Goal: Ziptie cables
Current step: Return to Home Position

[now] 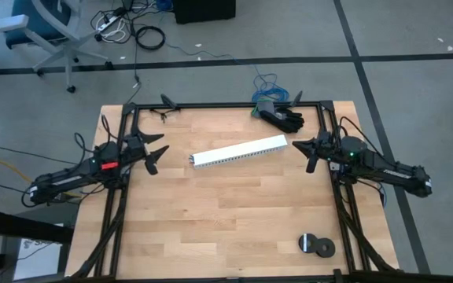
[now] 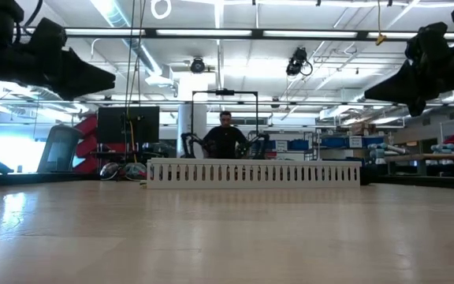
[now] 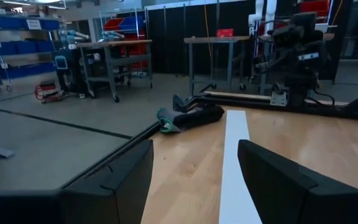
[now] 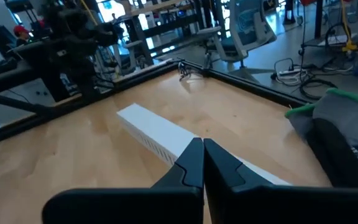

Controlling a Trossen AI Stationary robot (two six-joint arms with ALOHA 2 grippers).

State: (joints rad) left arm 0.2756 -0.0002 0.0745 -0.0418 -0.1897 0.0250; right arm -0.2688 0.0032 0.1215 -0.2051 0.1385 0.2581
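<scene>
Wooden table [image 1: 211, 220] carries the closed white duct [image 1: 240, 151] mid-surface, cable ends sticking out at its left end and the rest presumably inside, so stowing looks done and only parking remains: left gripper [image 3: 194, 149] spread apart, right gripper [image 4: 202, 146] pinched together empty, both raised well aside.

**Workshop setting.** From above, a grey floor [image 1: 415, 39] crossed by dark tape lines [image 1: 384, 56] surrounds a light wooden table [image 1: 226, 212]. A white-based office chair [image 1: 49, 35] and a white power strip [image 1: 110, 26] with coiled black cords lie beyond the table's far edge. At table height: an open ceiling with long strip lights [image 2: 120, 20], a dark monitor [image 2: 128, 125], shelving with blue bins [image 2: 294, 144], and a person [image 2: 225, 136] in dark clothing. To one side, a metal workbench [image 3: 107, 59] stands near black partition panels [image 3: 179, 31].
</scene>
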